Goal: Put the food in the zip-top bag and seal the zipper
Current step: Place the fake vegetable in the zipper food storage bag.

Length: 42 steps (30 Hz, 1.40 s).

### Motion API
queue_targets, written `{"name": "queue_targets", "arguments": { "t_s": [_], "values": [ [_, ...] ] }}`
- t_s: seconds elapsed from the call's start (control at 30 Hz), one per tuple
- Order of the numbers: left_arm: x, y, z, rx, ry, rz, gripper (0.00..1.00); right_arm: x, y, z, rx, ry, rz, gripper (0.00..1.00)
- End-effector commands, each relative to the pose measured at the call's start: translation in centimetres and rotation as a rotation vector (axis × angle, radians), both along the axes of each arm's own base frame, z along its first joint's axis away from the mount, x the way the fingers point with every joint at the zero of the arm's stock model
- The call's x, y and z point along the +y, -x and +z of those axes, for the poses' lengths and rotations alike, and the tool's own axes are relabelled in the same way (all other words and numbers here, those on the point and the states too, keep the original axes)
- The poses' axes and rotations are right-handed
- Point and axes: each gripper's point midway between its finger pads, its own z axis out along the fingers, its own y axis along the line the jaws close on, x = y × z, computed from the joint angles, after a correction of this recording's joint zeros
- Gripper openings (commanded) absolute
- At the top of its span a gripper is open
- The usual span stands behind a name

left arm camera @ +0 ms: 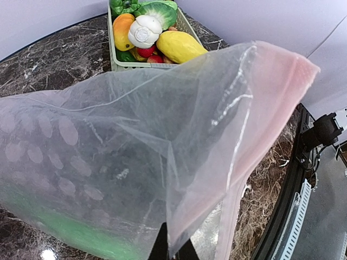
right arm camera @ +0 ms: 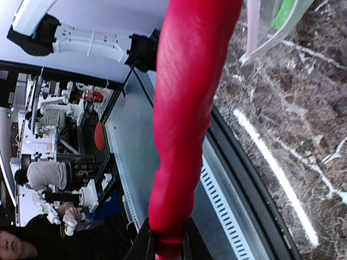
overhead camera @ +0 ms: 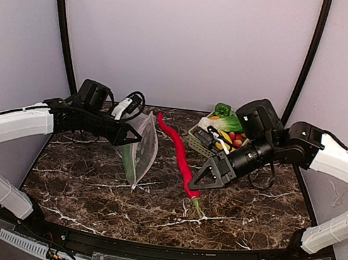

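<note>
The clear zip-top bag [overhead camera: 145, 148] hangs upright over the table, and my left gripper [overhead camera: 136, 136] is shut on its upper edge. In the left wrist view the dotted bag [left arm camera: 124, 146] fills the frame, its pink zipper [left arm camera: 282, 103] runs down the right side, and a fold is pinched in the left gripper [left arm camera: 173, 252]. Something green [left arm camera: 70, 230] lies inside the bag. My right gripper [overhead camera: 193, 183] is shut on the red chili [overhead camera: 177, 148] near its green stem end. The chili's tip points toward the bag. The right gripper [right arm camera: 168, 246] clamps the chili [right arm camera: 190, 108].
A pale green lattice basket [overhead camera: 197, 144] stands at the back right, behind my right arm. It holds more food [left arm camera: 157, 32]: a green pepper, a white piece and yellow-orange pieces. The table's dark raised rim [right arm camera: 255, 179] runs along the near edge.
</note>
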Motion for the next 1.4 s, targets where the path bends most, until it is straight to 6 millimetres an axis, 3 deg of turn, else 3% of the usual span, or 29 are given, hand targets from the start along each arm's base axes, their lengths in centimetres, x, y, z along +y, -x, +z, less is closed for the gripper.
{"name": "queue_targets", "arguments": {
  "t_s": [0.0,0.17,0.43,0.6,0.77,0.97,1.37],
  "values": [
    [0.3,-0.1,-0.8,-0.003,-0.025,0.01,0.01,0.6,4.3,-0.6,0.104,0.046,0.114,0.13],
    [0.3,-0.1,-0.7,-0.003,-0.025,0.011,0.01,1.1,5.5,-2.6,0.166,0.105,0.135,0.13],
    [-0.1,0.4,-0.3,-0.003,0.002,-0.018,0.01,4.3,3.0,-5.4,0.202,0.162,0.057,0.13],
    [-0.2,0.6,0.0,-0.004,0.014,-0.03,0.01,5.1,0.4,-6.6,0.229,0.179,-0.018,0.13],
    [-0.5,0.9,0.4,-0.004,0.03,-0.051,0.01,6.1,-3.0,-5.9,0.195,0.132,-0.099,0.13],
    [-1.3,1.9,0.7,0.002,0.054,-0.109,0.01,8.1,-5.5,-5.3,0.145,0.104,-0.102,0.13],
    [-3.3,4.7,0.8,-0.009,0.041,-0.233,0.01,9.7,-12.0,-6.2,-0.004,0.181,-0.22,0.13]
  ]
}}
